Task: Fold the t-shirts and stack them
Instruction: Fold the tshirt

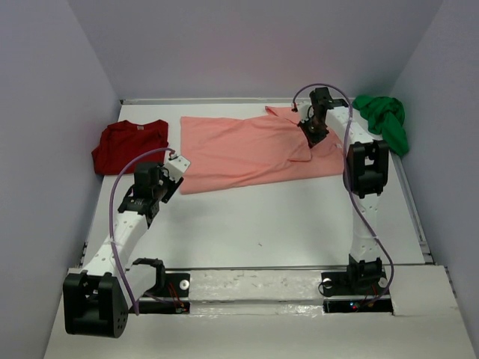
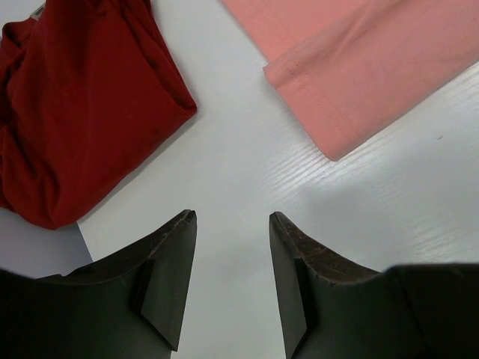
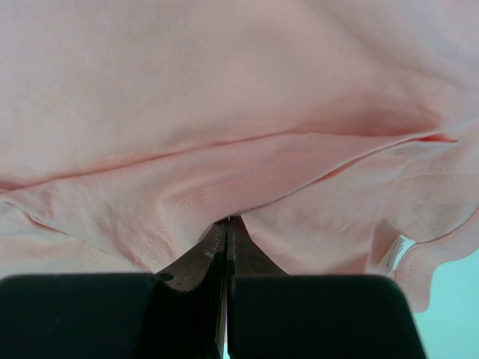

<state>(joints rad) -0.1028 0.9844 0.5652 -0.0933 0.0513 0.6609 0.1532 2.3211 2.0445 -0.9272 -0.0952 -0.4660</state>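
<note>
Right gripper [image 3: 227, 221] clamped tight on a hem fold of the salmon-pink t-shirt [image 1: 239, 149]. Left gripper [image 2: 232, 217] half open, empty, over bare table [image 2: 247, 172]; dark red t-shirt [image 2: 82, 112] edge to its left, salmon corner ahead-right. Green t-shirt [image 1: 383, 120] bunched to the right gripper's right.

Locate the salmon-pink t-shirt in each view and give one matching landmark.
Top external: salmon-pink t-shirt spread across the table's middle back.
Left wrist: upper right, a hemmed corner only.
Right wrist: fills nearly the frame.
Landmark: dark red t-shirt, left of it in top external and left wrist; absent from right wrist.
</note>
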